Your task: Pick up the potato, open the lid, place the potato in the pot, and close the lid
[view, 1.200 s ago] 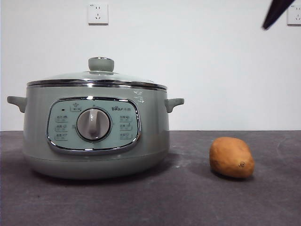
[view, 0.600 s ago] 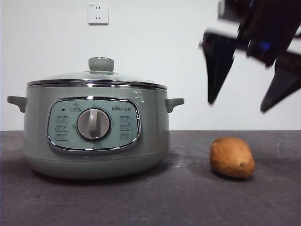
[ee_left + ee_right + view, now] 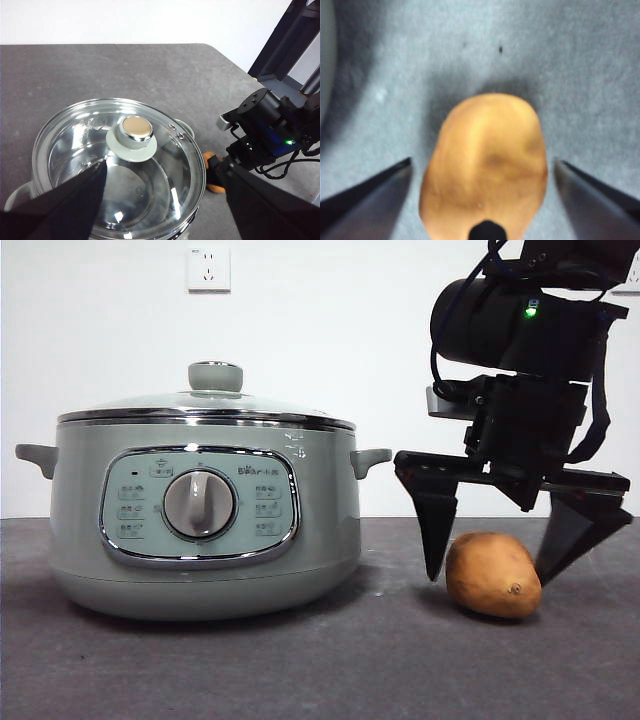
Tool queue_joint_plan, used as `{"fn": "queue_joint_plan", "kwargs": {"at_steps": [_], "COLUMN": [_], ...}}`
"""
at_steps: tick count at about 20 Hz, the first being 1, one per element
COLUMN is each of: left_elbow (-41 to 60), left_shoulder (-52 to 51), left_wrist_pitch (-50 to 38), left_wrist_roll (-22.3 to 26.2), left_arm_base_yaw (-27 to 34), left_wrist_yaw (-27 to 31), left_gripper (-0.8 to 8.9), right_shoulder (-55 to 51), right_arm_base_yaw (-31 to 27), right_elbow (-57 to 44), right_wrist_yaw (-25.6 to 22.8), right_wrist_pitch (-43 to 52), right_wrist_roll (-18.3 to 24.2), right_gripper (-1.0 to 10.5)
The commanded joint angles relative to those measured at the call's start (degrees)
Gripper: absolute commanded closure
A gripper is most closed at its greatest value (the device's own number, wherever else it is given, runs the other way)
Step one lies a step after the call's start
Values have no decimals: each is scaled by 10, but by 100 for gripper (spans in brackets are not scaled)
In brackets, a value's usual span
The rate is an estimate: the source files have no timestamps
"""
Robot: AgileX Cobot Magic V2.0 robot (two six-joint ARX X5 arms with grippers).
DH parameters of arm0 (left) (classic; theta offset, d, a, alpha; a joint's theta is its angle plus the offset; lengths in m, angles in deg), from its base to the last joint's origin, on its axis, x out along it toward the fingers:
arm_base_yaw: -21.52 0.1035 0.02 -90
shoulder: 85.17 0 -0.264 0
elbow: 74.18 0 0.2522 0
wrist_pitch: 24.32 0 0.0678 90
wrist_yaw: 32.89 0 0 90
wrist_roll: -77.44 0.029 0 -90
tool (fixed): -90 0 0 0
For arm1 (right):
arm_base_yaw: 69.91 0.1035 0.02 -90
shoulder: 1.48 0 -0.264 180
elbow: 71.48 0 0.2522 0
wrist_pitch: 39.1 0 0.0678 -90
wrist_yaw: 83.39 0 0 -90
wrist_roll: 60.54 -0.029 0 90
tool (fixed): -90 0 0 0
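The right end effector (image 3: 493, 565) has dropped from mid-air to straddle the potato (image 3: 493, 574), jaws spread wide, neither touching its smooth orange-brown skin. The potato lies on the dark worktop (image 3: 320, 670), clear of the pot (image 3: 205, 515), whose lid (image 3: 205, 400) is on. The left end effector (image 3: 165, 200) hovers released above the lid.

My counter (image 3: 300, 670) is dark grey and slightly speckled. Two things sit directly on it: the green pot (image 3: 205, 520) to one side and the potato (image 3: 493, 575) lying well apart beside it
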Motion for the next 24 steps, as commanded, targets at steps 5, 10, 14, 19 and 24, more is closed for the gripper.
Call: {"fn": "queue_joint_plan", "kwargs": {"at_steps": [5,10,14,19,24], "left_elbow": [-1,-1,-1,-13,-79], "left_shoulder": [-1,-1,21,102,214], "left_wrist_pitch": [19,27,20,-31,-42], "left_wrist_roll": [7,7,7,7,54], "left_arm_base_yaw": [-1,-1,-3,-52,-136], "left_wrist_yaw": [1,1,1,30,164], "left_gripper": [437,436,436,436,436], "right_shoulder": [0,-79,-194,-324,-375], "right_arm_base_yaw": [2,2,2,2,2], "right_elbow": [1,1,1,1,1], "right_wrist_yaw": [-1,3,2,1,-2], "right_wrist_pitch": [3,-59,-162,-200,-232], "right_wrist_roll": [-8,-6,9,9,8], "right_gripper": [958,958,958,958,958]}}
